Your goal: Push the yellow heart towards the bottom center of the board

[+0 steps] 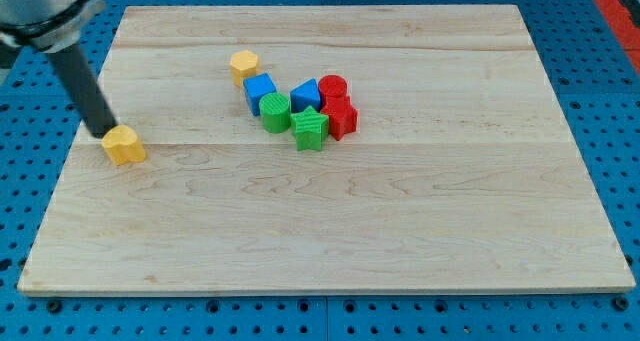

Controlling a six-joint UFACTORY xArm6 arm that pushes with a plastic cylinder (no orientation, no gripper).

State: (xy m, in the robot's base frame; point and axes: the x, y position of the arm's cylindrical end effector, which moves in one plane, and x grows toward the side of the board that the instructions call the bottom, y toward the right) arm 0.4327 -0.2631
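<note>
A wooden board (pixel 330 221) lies on a blue pegboard. My tip (pixel 107 135), a bare rod grasping nothing, seems to touch the yellow heart (pixel 125 145) at its ten o'clock, near the board's nine o'clock edge.

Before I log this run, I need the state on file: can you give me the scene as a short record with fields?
board: wooden board on a blue pegboard
target block: yellow heart, near the view's left edge
my tip: at the heart's upper-left side, about touching
other yellow block, above the cluster
cluster: blue cube, blue block, green cylinder, green star, red cylinder, red block
goal: heart not yet at bottom center
</note>
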